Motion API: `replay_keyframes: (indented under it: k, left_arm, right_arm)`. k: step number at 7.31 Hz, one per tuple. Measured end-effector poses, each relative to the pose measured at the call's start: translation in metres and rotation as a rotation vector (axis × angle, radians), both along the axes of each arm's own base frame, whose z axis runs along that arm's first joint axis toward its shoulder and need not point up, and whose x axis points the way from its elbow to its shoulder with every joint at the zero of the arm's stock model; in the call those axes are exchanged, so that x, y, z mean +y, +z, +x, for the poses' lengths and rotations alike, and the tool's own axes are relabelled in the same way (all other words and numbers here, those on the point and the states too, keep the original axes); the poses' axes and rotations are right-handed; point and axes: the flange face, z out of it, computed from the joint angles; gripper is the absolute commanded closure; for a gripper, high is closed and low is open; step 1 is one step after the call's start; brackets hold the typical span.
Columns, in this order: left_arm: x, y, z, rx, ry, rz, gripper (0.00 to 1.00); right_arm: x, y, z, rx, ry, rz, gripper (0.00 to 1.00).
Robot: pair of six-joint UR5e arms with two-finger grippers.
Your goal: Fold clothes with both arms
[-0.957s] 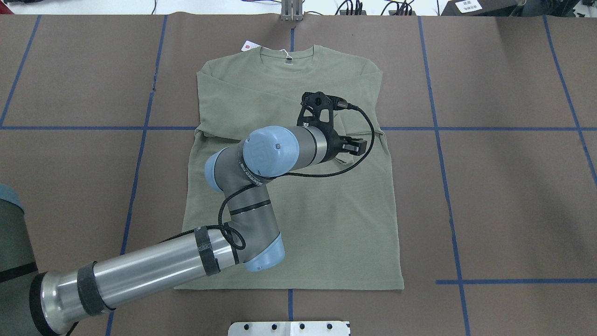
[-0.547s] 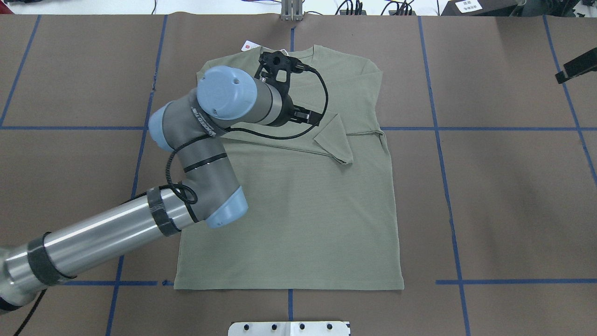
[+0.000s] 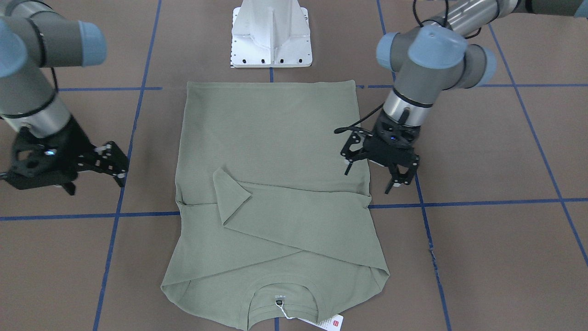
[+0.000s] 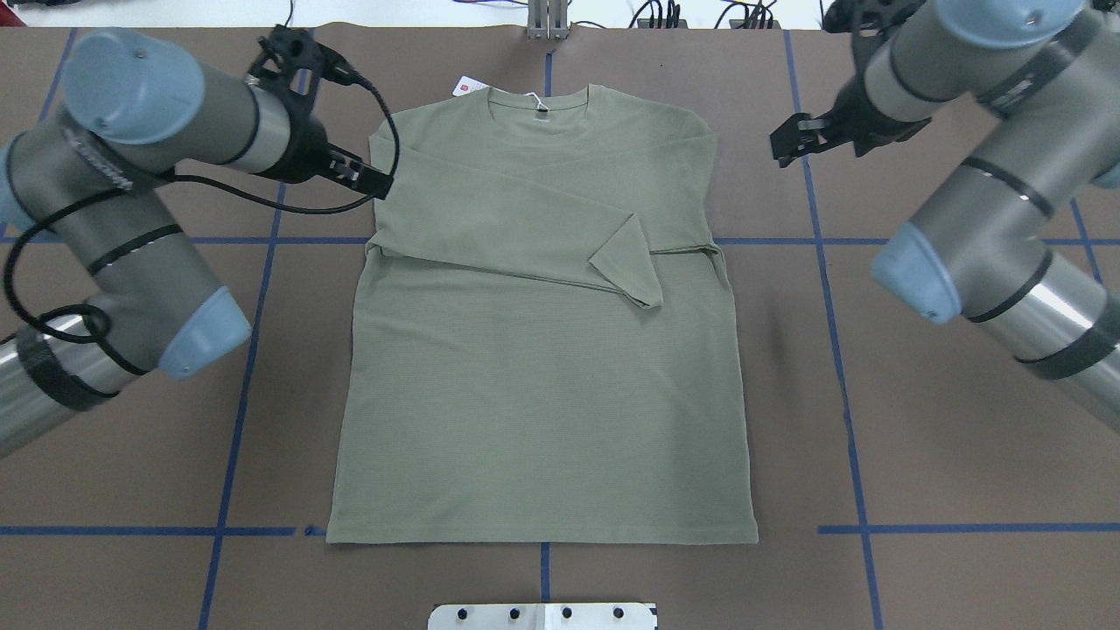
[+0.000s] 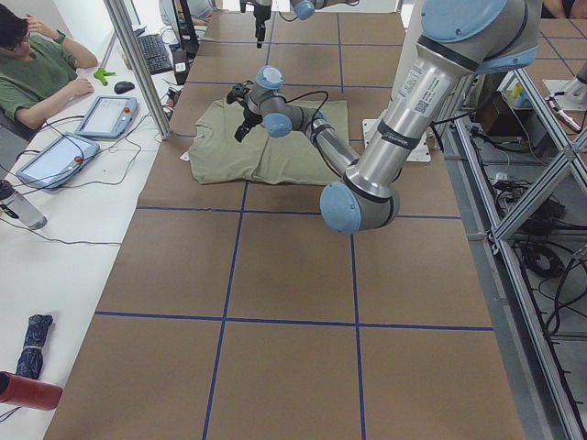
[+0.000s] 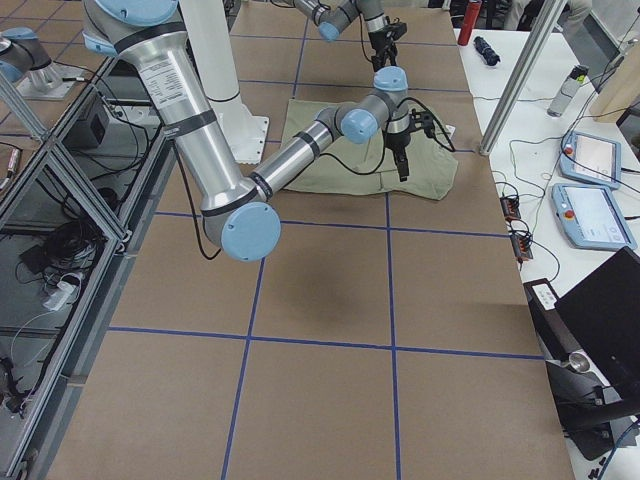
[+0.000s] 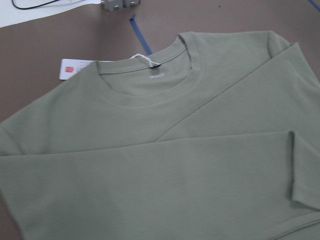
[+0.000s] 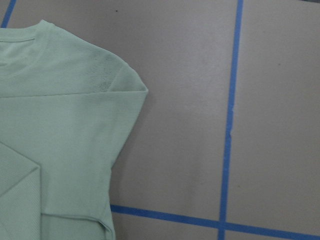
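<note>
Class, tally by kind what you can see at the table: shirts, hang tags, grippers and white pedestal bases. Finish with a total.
Shirt: 1
Hang tag: 1
Grippers: 2 (left gripper, right gripper)
White pedestal base: 1
Total: 5

bright even overhead light, soft faint shadows, sharp focus

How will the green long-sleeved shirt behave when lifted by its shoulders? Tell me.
The shirt lies flat and softly creased, so it will probably drape limply. Its folded sleeve lies loose and may slide open. The thin knit looks light.
</note>
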Motion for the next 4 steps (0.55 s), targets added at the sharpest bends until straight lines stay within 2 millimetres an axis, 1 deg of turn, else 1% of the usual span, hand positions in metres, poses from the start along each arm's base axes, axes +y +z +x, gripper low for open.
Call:
replay_keyframes:
  k: [1,2,3,4]
  left_arm:
    - [-0.004,0.028,-0.041,-0.036,0.016,0.025,0.0]
    - [-0.006,0.054,-0.076,-0.07,0.034,0.054,0.0]
    - [-0.004,0.077,-0.102,-0.08,0.052,0.076,0.0]
    - [0.001,0.092,-0.116,-0.072,0.063,0.088,0.0]
  right_arm:
    - [-0.001,-0.026,-0.056,0.011,0.042,-0.008,0.13]
    - [0.0,-0.05,-0.112,0.025,0.081,-0.017,0.17]
    - [0.003,-0.072,-0.166,0.047,0.115,-0.023,0.28]
    - [0.01,-0.084,-0.207,0.084,0.137,-0.022,0.36]
